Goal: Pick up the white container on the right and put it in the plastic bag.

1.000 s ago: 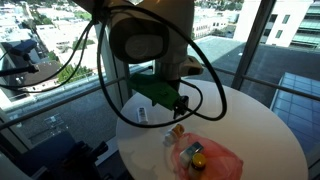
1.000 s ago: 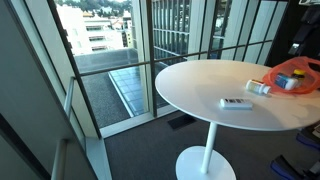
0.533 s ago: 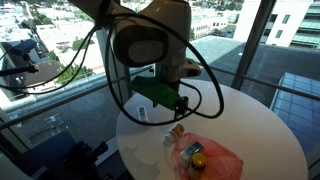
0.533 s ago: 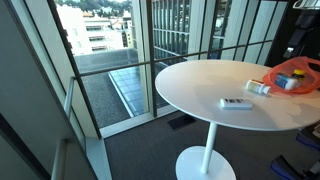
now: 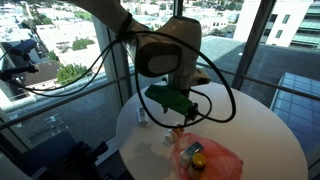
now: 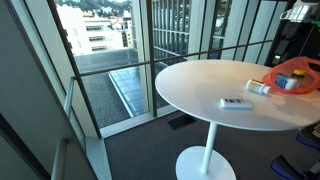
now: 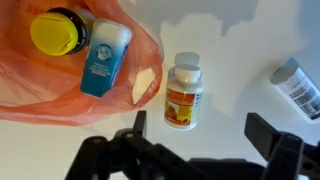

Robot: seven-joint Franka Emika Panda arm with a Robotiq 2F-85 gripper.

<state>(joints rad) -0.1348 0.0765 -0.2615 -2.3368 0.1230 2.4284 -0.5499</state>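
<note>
In the wrist view a white bottle with an orange label lies on the white table, just right of the orange plastic bag. A second white container with a grey end lies at the far right edge. My gripper is open and empty, hovering above the table, with its jaws standing either side of the space just below the labelled bottle. In an exterior view the gripper hangs over the bottle, between the bag and the other white container.
The bag holds a yellow-lidded jar and a blue and white container. The round white table stands on a pedestal next to glass walls with a railing. The bottle and a flat white item lie near the table's edge.
The arm has moved slightly down and sideways, and the gripper now hangs over the labelled bottle. The objects on the table have not moved.
</note>
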